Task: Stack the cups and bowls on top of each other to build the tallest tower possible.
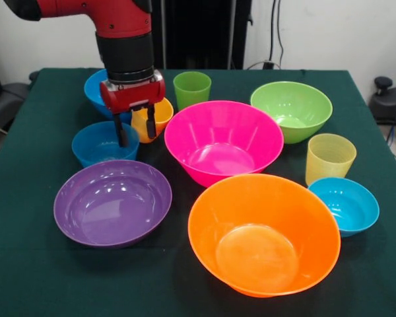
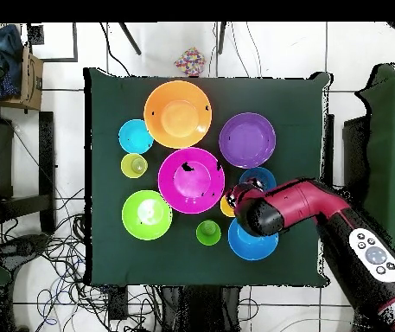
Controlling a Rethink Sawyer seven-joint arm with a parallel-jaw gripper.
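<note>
My gripper hung open and empty over the orange cup between 2 blue bowls — nothing stacked yet — and I judged a finger could tip it.

Bowls crowded; table's near edge free

Around the table, plenty of clutter on show.
A dark green cloth covers the table, and it sits on a white tiled floor. Cables sprawl beside it, more cables hang down the back wall, and a cardboard box sits off one corner with blue fabric heaped just beside it. A small patterned object lies on the floor near the table's edge.
</note>
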